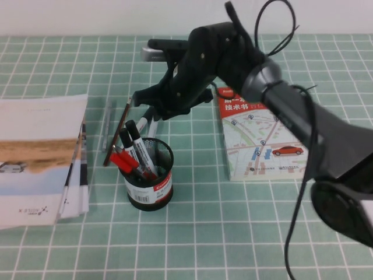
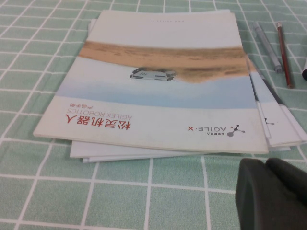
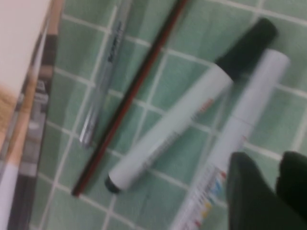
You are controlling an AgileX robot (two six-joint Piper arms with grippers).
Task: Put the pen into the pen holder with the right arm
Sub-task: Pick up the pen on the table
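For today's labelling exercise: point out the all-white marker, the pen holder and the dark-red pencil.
all-white marker [image 3: 249, 108]: right wrist view, mid-barrel.
pen holder [image 1: 152, 189]: high view, label band.
dark-red pencil [image 3: 130, 96]: right wrist view, mid-shaft.

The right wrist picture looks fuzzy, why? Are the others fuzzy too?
Right wrist view: close up, so the pen and the right gripper are soft and smeared. Left wrist view: the booklets look sharp, the left gripper blurry. High view: mostly clear.

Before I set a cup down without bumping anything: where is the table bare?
Bare table runs along the near edge, in front of the pen holder and map booklet. Crowded: between the brochures and holder, where the right gripper hovers over the pen. The left gripper sits beside the brochures.
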